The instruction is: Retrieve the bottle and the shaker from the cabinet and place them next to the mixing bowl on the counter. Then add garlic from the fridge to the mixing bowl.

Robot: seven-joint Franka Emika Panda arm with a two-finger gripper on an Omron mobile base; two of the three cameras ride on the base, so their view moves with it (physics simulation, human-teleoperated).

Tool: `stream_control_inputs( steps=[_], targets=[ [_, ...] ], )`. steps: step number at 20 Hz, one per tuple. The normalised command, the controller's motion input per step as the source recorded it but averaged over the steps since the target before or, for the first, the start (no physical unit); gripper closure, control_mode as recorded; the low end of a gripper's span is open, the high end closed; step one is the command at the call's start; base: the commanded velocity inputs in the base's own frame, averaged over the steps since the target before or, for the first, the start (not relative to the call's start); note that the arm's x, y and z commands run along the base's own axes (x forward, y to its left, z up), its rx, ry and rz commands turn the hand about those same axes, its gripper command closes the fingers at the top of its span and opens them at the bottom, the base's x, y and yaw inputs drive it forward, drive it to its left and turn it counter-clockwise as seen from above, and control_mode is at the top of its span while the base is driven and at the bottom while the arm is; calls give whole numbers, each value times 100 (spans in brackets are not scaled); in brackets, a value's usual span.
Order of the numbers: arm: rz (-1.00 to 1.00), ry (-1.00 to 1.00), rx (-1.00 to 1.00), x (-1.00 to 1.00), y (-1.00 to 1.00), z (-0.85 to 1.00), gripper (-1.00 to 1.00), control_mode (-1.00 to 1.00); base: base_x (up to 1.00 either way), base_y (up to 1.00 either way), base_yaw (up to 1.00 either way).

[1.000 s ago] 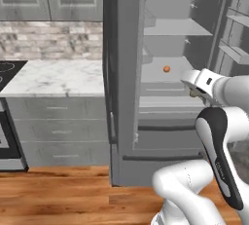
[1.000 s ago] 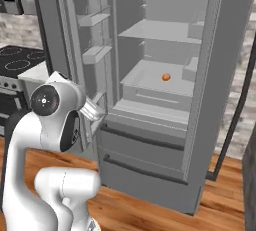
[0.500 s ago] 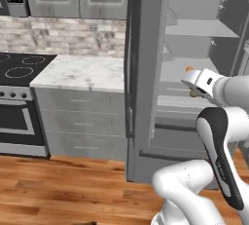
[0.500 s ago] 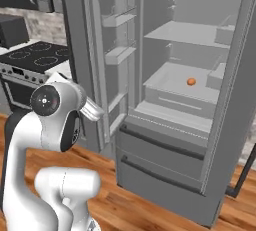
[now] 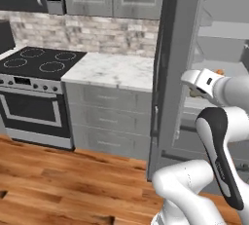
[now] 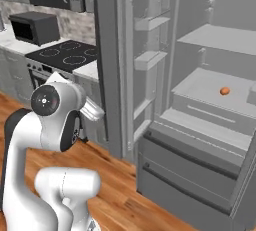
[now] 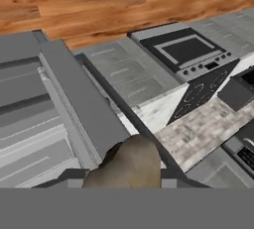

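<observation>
Hand view: tool [image 7: 124,173] holds garlic [image 7: 130,161]; base has driven left, stove [image 5: 36,61] appears.

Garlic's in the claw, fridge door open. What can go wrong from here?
1. The claw sits close beside the open fridge door; a swing toward the counter may clip the door's edge.
2. The garlic looks round and bulky in the claw; a bump might shake it loose.

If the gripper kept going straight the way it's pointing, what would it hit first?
Probably the open fridge door. In the hand view, the gripper is shut on a tan lump, likely the garlic, and the door's edge lies just beyond it. Depth is unclear.
</observation>
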Motion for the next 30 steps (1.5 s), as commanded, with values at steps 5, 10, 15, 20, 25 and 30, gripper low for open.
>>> stream_control_inputs(
  steps=[5, 10, 15, 20, 25, 30],
  targets=[
    [0, 0, 0, 0, 0, 0, 100, 100, 0, 42, 27],
    [0, 0, 0, 0, 0, 0, 100, 100, 0, 44, 27],
    [0, 0, 0, 0, 0, 0, 100, 100, 0, 42, 24],
    [0, 0, 0, 0, 0, 0, 100, 100, 4, 35, 20],
    [0, 0, 0, 0, 0, 0, 100, 100, 18, 36, 15],
    [0, 0, 0, 0, 0, 0, 100, 100, 32, 46, 8]
  ],
)
